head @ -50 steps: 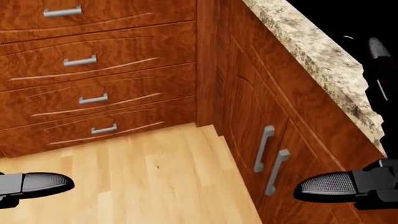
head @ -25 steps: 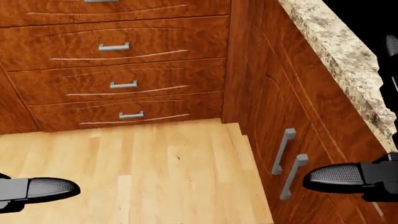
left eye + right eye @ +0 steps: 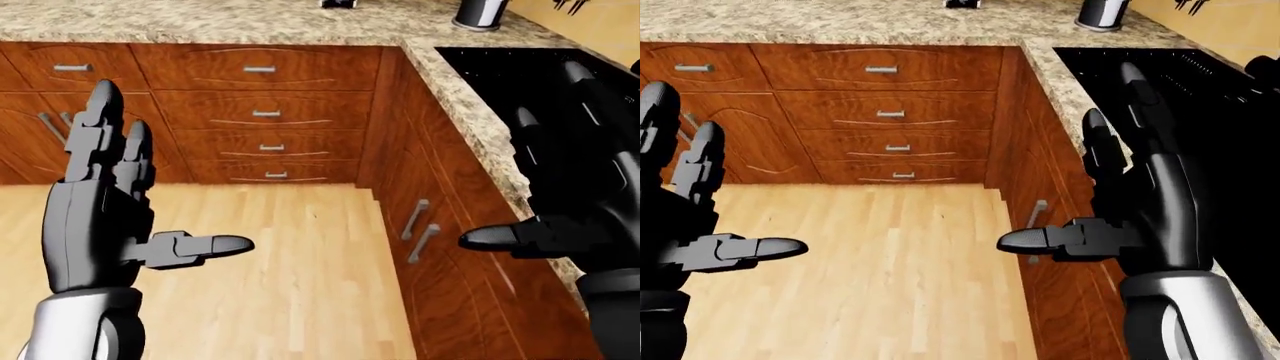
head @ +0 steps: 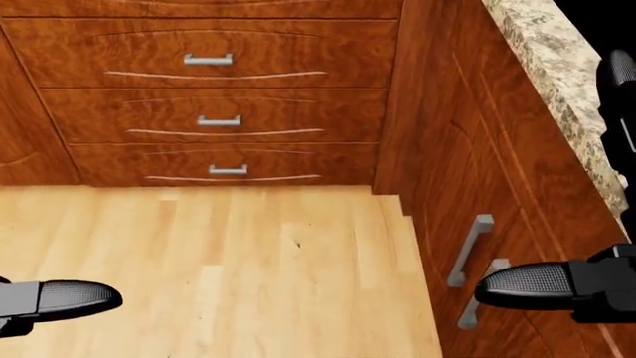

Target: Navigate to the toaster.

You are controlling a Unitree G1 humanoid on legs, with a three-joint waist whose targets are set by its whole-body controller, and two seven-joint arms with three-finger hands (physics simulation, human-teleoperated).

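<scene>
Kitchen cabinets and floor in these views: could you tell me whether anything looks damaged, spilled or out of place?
Nothing stands out. The drawers are shut with level handles, the cabinet doors under the granite counter are closed, and the wood floor shows no spill. Both robot hands, left and right, are open and hold nothing. No toaster shows.

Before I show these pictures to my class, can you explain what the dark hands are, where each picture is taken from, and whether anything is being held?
All three pictures come from cameras on a simulated humanoid robot's head, looking over its own arms. The left hand and right hand are its three-finger hands, both open and holding nothing. It stands on a wooden floor in a kitchen corner with wooden drawers under a speckled stone counter. A pale canister stands on the counter, beside a black stove. No toaster shows clearly.
</scene>
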